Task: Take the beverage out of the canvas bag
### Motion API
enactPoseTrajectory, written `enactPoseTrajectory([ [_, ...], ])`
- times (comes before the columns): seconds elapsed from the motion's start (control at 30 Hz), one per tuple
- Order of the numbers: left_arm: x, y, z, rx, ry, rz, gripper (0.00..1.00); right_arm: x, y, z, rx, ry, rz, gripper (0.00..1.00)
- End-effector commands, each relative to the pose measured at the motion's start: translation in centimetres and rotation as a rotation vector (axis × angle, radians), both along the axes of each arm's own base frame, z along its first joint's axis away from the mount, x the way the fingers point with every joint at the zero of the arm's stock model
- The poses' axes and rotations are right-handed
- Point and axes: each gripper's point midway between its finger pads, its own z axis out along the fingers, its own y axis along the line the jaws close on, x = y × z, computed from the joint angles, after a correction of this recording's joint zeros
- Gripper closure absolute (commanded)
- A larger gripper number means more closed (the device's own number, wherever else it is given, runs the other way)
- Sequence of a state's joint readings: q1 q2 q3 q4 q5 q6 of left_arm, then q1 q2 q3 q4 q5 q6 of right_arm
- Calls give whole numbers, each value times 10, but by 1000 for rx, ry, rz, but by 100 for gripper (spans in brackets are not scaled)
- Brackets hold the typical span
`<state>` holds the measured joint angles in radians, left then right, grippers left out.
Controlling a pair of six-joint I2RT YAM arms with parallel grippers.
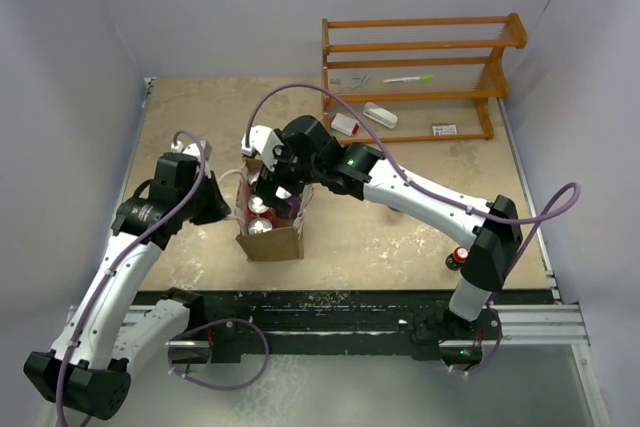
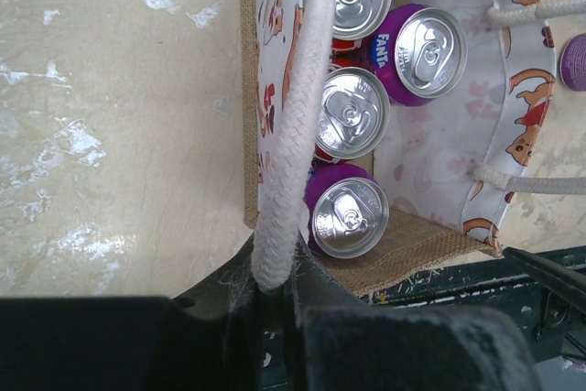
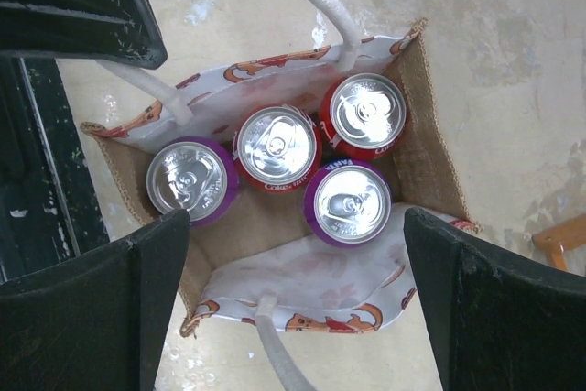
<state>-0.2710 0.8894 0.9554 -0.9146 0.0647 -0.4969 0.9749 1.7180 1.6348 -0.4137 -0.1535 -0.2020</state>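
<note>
Where the canvas bag (image 1: 272,243) is standing: close to the front edge of the table (image 1: 420,217), left of its middle, upright with its mouth gaping upward.

Bag contents: four cans are sitting upright inside, tops showing. Two purple cans (image 3: 347,201) and two red cans (image 3: 276,146) are crowding together and touching one another.

Purple cans: one is resting against a printed long wall, the other is pressing into a burlap end wall, as the right wrist view is showing.

Red cans: both are lining up along the opposite long wall, one of them tucking into a corner.

Left gripper (image 2: 275,286): its jaws are clamping tight on a white rope handle (image 2: 293,135), which is stretching outward to the left of the bag, away from its mouth.

Right gripper (image 3: 295,226): it is hovering directly above the bag's mouth, pointing down, with its jaws spreading wide and gripping nothing; the cans are showing between its fingers (image 3: 494,309).

Second handle: it is arching loose on the bag's other long side.

Wooden rack (image 1: 420,47): it is standing at the far right corner of the table, well apart from the bag.
</note>
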Motion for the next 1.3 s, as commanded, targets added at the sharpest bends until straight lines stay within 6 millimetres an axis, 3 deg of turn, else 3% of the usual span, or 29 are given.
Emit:
enactPoseTrajectory([
  [0.0, 3, 2, 8, -5, -44, 30, 100, -2, 6, 5, 10, -45, 79, 0],
  [0.07, 3, 3, 5, 2, -29, 35, 100, -11, 4, -5, -15, -22, 128, 0],
  [0.23, 3, 0, 1, 10, -2, 24, 100, -9, -9, -19, -41, -68, 148, 0],
  [0.5, 3, 5, 2, 24, -18, 60, 100, 28, -22, -45, -181, -168, 131, 5],
  [0.63, 0, 2, 2, 31, -16, 51, 100, 43, -18, -43, -166, -163, 117, 4],
  [0.87, -3, -2, 2, 31, -5, 24, 100, 49, -23, -79, -295, -125, 148, 4],
  [1.27, -1, -6, -1, 28, 0, 7, 100, 61, -17, -115, -351, -98, 123, 7],
])
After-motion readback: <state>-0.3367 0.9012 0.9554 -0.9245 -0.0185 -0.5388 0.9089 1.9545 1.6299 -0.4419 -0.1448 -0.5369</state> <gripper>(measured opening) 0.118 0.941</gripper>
